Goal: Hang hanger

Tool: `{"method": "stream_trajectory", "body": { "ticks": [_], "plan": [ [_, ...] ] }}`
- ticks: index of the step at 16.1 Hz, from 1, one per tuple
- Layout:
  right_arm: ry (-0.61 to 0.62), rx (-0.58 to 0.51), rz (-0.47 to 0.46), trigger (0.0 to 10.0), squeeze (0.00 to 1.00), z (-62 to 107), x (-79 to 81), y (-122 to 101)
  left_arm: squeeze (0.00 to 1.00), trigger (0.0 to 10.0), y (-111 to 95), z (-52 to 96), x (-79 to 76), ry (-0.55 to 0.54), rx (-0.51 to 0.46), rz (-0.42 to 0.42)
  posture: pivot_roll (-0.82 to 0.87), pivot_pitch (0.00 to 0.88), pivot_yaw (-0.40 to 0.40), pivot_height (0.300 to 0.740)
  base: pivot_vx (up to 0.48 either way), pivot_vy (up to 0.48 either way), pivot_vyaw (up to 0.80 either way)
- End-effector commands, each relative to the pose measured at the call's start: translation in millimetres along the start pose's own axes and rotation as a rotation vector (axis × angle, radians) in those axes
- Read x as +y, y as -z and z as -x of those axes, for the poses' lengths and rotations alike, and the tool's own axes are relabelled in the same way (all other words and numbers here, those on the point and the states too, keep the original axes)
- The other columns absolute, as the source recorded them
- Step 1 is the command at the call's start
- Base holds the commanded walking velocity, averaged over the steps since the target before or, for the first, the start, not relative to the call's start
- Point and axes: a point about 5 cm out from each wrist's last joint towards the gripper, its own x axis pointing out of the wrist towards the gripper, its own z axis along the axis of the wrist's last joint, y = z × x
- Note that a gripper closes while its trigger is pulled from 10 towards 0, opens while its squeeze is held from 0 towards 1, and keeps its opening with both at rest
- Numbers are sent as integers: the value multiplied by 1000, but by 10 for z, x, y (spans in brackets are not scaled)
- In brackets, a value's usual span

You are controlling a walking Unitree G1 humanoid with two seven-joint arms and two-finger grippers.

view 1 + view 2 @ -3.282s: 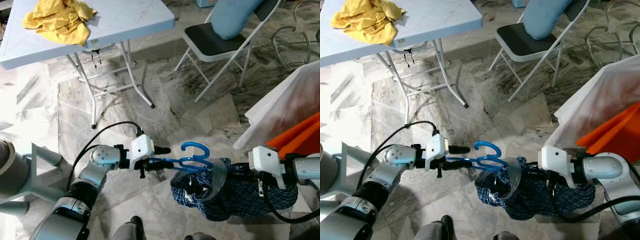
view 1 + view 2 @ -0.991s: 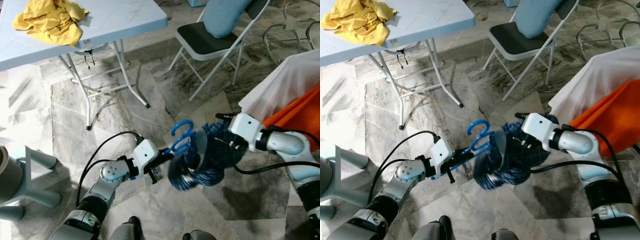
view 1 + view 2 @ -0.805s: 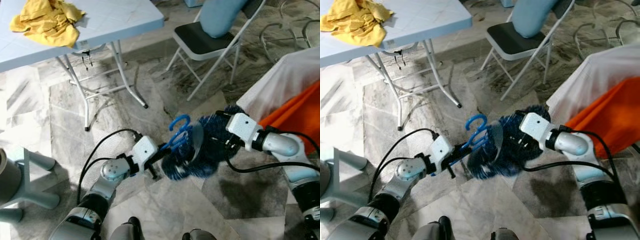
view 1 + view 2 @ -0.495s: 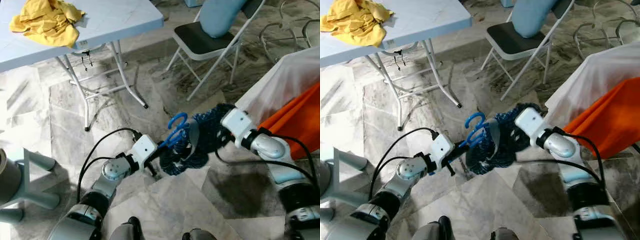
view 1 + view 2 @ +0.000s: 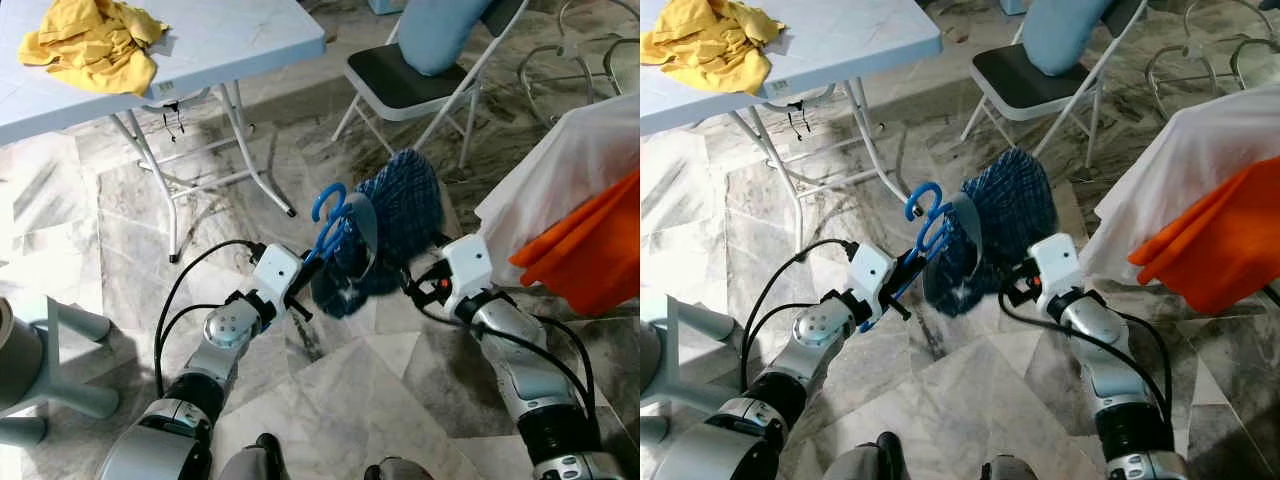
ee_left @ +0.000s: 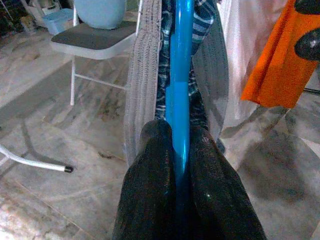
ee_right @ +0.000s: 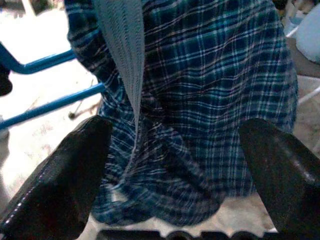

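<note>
A blue plastic hanger (image 5: 328, 208) carries a dark blue plaid garment (image 5: 398, 212) with a grey band (image 6: 142, 75), held up over the marble floor in front of the folding chair. My left gripper (image 5: 300, 278) is shut on the hanger's bar, and both black fingers (image 6: 150, 190) clamp the blue bar (image 6: 180, 60) in the left wrist view. My right gripper (image 5: 415, 285) sits just below and right of the hanging garment. Its fingers (image 7: 65, 175) are spread wide open, with the plaid cloth (image 7: 210, 90) ahead of them.
A white folding table (image 5: 230, 40) with a yellow cloth (image 5: 95, 40) stands at the far left. A folding chair (image 5: 420, 75) with a light blue cushion is behind the garment. White cloth (image 5: 560, 160) and orange cloth (image 5: 585, 250) hang at the right. A grey stool base (image 5: 40, 350) is at the left.
The left gripper has swung the hanger and garment toward the chair. The right gripper has come off the garment and now sits open below it.
</note>
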Motion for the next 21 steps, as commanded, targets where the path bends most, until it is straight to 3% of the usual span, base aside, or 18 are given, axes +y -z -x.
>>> {"method": "stream_trajectory", "body": {
  "ticks": [1, 4, 9, 10, 11, 15, 16, 17, 21],
  "plan": [
    [-21, 2, -61, 10000, 0, 20, 71, 30, 0, 0, -30, -15, -25, 21, -26, 8, -123, 200, 48, 740, 0, 0, 0],
    [-14, 2, -131, 10000, 0, -18, 148, 46, 0, 0, -90, -60, -141, 97, -73, 31, -130, 202, 46, 740, 0, 0, 0],
    [80, 47, -147, 10000, 0, -66, 150, 119, 0, 0, -180, -80, -244, 177, -136, 18, -135, 202, 45, 740, 0, 0, 0],
    [94, 52, -143, 8039, 0, -58, 134, 136, 0, 0, -202, -83, -243, 183, -148, 20, -135, 200, 44, 740, 0, 0, 0],
    [105, 57, -143, 10000, 0, -53, 118, 145, 0, 0, -217, -84, -249, 193, -157, 24, -134, 201, 44, 740, 0, 0, 0],
    [226, 62, -129, 10000, 0, -36, -75, 149, 0, 0, -249, -58, -285, 232, -183, 16, -126, 200, 48, 740, 0, 0, 0],
    [237, 60, -136, 4510, 0, -38, -100, 149, 0, 0, -247, -51, -288, 235, -185, 17, -125, 201, 49, 740, 0, 0, 0],
    [240, 62, -136, 0, 0, -40, -113, 153, 0, 0, -249, -46, -299, 243, -189, 20, -125, 201, 49, 740, 0, 0, 0],
    [280, 64, -143, 0, 0, -54, -167, 174, 0, 0, -272, -34, -344, 278, -204, 29, -122, 201, 47, 740, 0, 0, 0]
  ]
}}
